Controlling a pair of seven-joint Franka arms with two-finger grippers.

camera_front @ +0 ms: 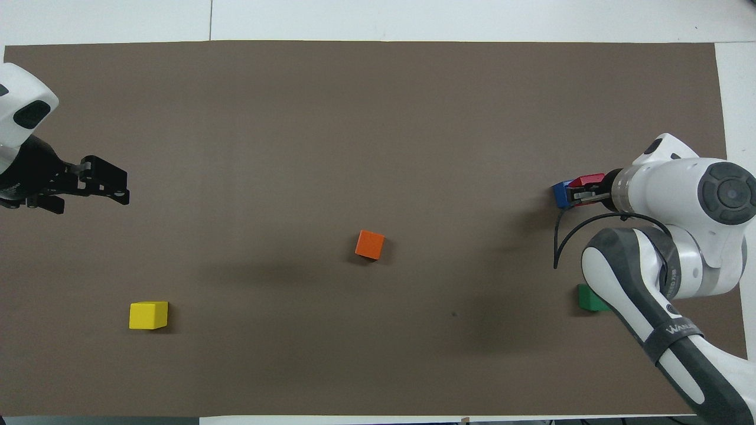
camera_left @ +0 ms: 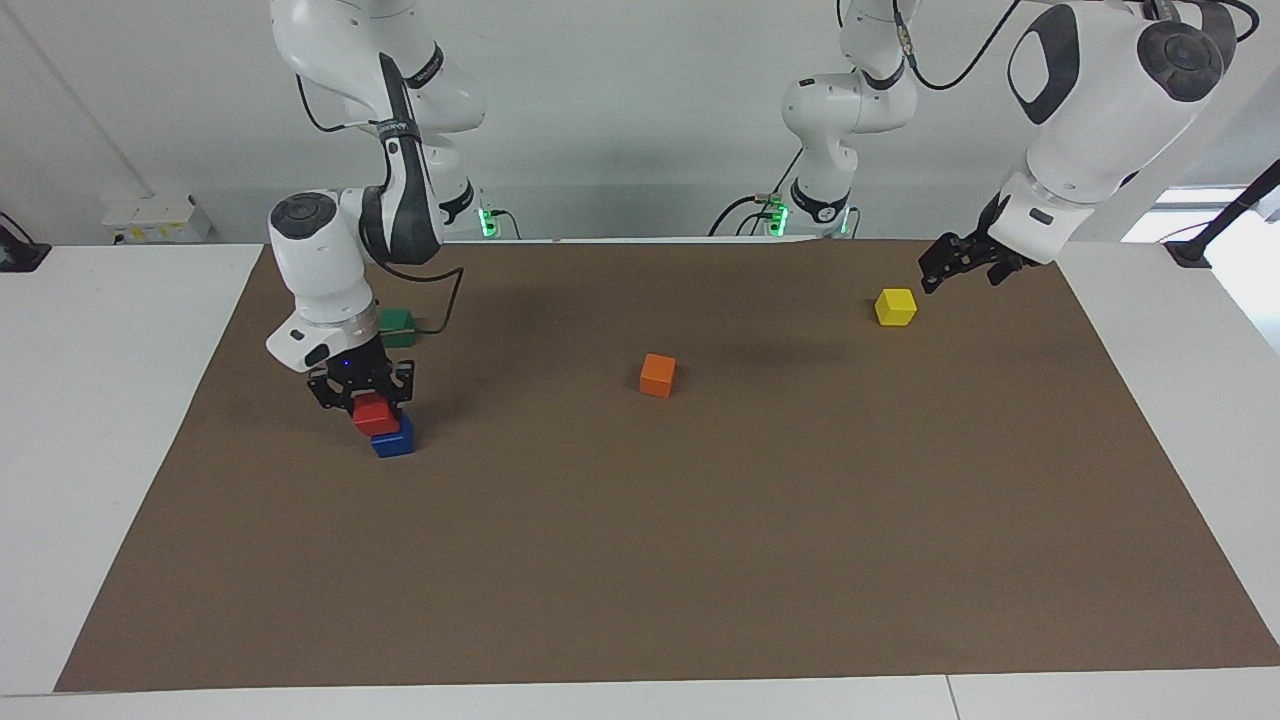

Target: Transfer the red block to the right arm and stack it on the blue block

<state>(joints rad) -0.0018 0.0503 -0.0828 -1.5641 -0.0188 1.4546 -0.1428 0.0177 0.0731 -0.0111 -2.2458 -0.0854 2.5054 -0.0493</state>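
A brown paper mat (camera_left: 640, 560) covers the white surface (camera_left: 100, 400) before a pale wall. The right gripper (camera_left: 362, 392), jaws clamped on the small red cube (camera_left: 375, 414), holds it on the blue cube (camera_left: 394, 440). The left gripper (camera_left: 960, 262), jaws apart, hangs over the mat.

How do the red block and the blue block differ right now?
The red block sits on top, between the right gripper fingers; the blue block rests on the brown mat with nothing gripping it. The red block is skewed and offset on the blue block, not flush with it. Both are plain cubes of the same size.
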